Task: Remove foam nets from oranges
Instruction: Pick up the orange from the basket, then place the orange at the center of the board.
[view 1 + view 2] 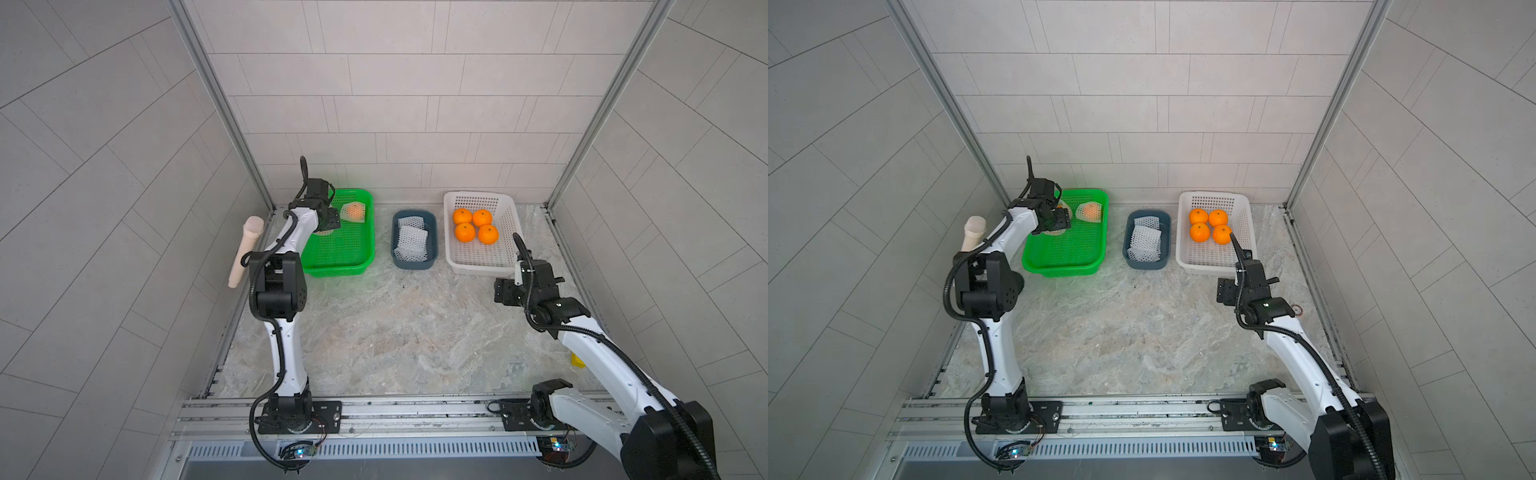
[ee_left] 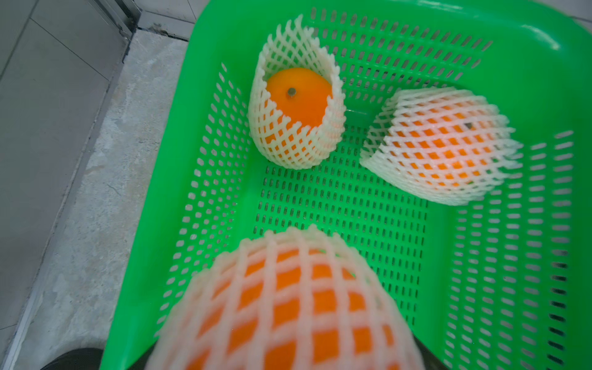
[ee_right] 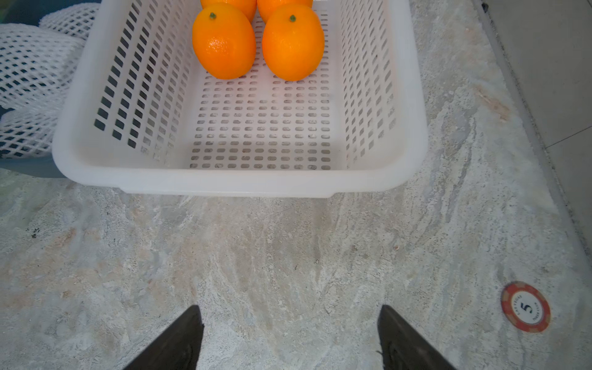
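Bench (image 1: 395, 332) in order; take the green basket (image 1: 332, 272) as your reference. White basket (image 1: 478, 268), well to its right, holds four bare oranges (image 1: 464, 232). Bin (image 1: 415, 265), between the two baskets, holds the empty nets (image 1: 411, 241).

Left tool (image 1: 330, 222) hangs over the green basket's far left part with a netted orange (image 2: 288, 304) right at its jaws. The fruit hides the fingers, so you cannot tell whether it is clamped. Right tool (image 3: 288, 320) stands apart and empty, well right of the green basket. Two more netted oranges (image 2: 296, 105) lie inside the green basket.

Recommendation: confirm that you hold fruit and not loose mesh. Then lift it clear of the green basket's rim so the right tool can pinch the net's open end.
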### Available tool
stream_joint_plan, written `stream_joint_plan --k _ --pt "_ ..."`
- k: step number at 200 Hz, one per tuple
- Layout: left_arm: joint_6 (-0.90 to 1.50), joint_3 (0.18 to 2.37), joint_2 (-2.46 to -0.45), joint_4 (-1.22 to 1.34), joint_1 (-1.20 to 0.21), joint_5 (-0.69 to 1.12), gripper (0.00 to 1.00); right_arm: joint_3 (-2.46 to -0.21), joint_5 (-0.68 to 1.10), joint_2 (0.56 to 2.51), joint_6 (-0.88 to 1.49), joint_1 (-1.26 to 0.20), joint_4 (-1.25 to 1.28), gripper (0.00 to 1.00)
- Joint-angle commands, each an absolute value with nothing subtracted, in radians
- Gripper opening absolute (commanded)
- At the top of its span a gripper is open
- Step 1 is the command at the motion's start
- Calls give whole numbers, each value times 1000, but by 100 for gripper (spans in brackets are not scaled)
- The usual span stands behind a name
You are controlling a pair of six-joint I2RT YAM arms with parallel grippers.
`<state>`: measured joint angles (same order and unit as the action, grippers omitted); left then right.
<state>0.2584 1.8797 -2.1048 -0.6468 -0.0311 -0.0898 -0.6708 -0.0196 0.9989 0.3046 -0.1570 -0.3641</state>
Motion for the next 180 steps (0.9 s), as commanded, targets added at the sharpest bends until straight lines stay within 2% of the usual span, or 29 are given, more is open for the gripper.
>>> stream_joint_plan --k 1,37,88,128,180 --pt "275 1835 -1999 -672 -55 -96 69 -656 -12 964 321 -160 -380 87" --pt "270 1783 -1892 -702 -104 -114 69 -645 -2 929 326 -159 -386 87" --pt "306 1635 -1709 -700 -250 -166 69 -641 8 912 327 -159 -387 87" --pt "380 1498 -1589 -689 -435 -256 69 -643 23 921 337 -159 -391 87" --pt "524 1349 -1525 -719 -701 -349 69 -628 69 900 353 -159 -391 87"
